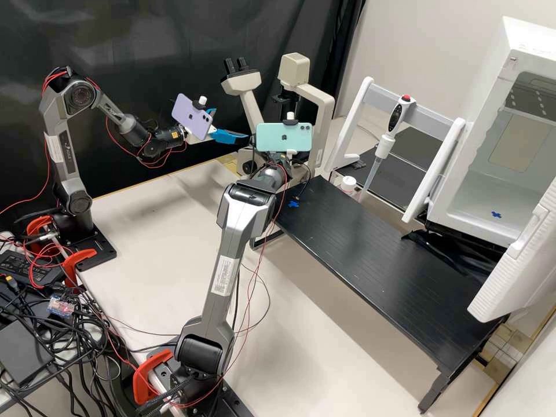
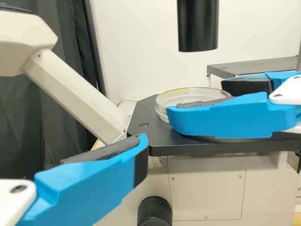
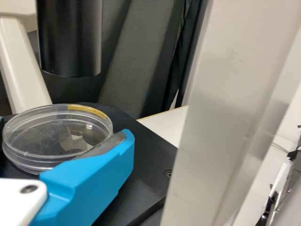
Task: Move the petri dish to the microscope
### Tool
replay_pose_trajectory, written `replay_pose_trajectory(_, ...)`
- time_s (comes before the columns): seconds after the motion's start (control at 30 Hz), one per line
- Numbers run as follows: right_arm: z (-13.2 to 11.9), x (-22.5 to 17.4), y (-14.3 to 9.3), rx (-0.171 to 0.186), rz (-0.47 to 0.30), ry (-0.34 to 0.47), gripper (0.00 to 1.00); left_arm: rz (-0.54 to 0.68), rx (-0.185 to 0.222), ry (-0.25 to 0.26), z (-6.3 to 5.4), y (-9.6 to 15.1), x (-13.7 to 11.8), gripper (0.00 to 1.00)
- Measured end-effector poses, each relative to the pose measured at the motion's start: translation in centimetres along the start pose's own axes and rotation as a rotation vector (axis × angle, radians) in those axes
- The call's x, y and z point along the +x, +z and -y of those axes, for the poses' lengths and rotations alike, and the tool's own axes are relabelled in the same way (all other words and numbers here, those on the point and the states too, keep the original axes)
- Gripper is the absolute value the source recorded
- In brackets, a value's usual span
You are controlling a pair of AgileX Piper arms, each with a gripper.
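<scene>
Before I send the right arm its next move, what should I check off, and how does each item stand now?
1. Petri dish within the edges of the microscope stage: ok.
2. Dish level, not tipped: ok, it looks flat in both wrist views.
3. Dish below the black tube, with a gap between them: ok; exact centring, cannot tell.
4. Dish fully seated on the stage: cannot tell.
5. Right gripper free of the dish: cannot tell; it is right at the dish, and its grip is unclear.
6. Left gripper open and off the dish: ok.
</scene>
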Motion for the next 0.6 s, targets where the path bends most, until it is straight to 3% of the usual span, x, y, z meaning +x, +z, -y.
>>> replay_pose_trajectory(0.27, 0.6, -1.2, 0.6, 0.017, -0.003, -0.025, 1.0, 0.0, 0.0, 0.0, 0.0, 0.0, 0.0, 1.0)
replay_pose_trajectory(0.4, 0.4, -3.7, 0.5, 0.055, -0.022, -0.024, 1.0, 0.0, 0.0, 0.0, 0.0, 0.0, 0.0, 1.0)
replay_pose_trajectory(0.47, 0.1, -5.3, -0.1, 0.039, -0.045, -0.012, 1.0, 0.0, 0.0, 0.0, 0.0, 0.0, 0.0, 1.0)
replay_pose_trajectory(0.6, 0.2, -8.4, -0.3, 0.053, -0.072, 0.016, 1.0, 0.0, 0.0, 0.0, 0.0, 0.0, 0.0, 1.0)
